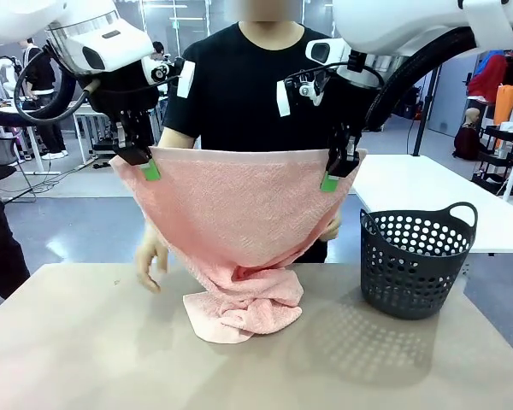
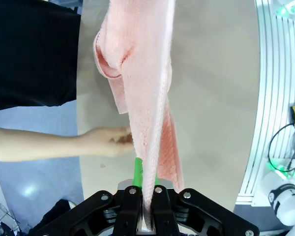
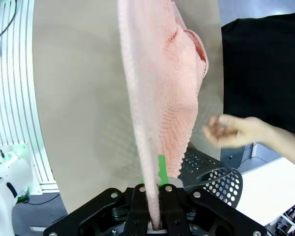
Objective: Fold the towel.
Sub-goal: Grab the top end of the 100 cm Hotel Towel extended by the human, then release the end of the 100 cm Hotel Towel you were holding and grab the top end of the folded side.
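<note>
Robot hands [image 1: 150, 169] [image 1: 329, 181] high, tight on towel [image 1: 239, 218]

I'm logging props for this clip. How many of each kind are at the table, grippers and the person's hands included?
Towel: 1
Basket: 1
Grippers: 2, left gripper and right gripper
Hands: 2, hand by the left gripper and hand by the basket
Total: 6

I see the towel [image 1: 239, 218] hanging mid-frame between my left gripper [image 1: 147, 167], at its upper-left corner, and my right gripper [image 1: 332, 178], at its upper-right corner, with its lower end heaped on the table [image 1: 68, 342]. A basket [image 1: 419, 265] stands on the table at lower right, and a person [image 1: 239, 85] stands behind the towel.
</note>
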Tool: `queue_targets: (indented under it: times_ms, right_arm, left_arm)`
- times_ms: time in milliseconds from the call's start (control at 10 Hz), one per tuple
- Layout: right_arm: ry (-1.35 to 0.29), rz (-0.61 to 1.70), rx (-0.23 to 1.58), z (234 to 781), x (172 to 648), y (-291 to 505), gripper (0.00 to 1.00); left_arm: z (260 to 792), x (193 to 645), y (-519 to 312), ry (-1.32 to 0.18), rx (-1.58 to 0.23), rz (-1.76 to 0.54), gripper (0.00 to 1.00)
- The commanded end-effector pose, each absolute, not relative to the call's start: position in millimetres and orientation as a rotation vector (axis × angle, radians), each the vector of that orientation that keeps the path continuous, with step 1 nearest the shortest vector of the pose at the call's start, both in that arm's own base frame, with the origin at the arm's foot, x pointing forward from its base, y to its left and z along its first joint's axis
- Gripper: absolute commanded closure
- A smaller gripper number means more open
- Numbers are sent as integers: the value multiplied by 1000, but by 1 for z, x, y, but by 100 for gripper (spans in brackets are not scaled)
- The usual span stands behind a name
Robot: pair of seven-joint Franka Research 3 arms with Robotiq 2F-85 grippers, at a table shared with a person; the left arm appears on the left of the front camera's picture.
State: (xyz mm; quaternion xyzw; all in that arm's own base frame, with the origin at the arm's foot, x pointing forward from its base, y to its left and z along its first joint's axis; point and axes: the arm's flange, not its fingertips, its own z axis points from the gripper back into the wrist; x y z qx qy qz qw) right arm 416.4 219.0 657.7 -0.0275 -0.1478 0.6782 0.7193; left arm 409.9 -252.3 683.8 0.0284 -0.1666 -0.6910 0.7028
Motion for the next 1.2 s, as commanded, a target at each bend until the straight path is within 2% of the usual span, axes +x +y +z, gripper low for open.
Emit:
queue_targets:
  times_ms: [0, 1100]
  right_arm:
    - [-326, 1500, -64, 658, 416, 219, 100]
    - [-326, 1500, -64, 658, 416, 219, 100]
  left_arm:
    - [686, 411, -251, -368, 85, -1550, 100]
    - [686, 411, -251, -368, 85, -1550, 100]
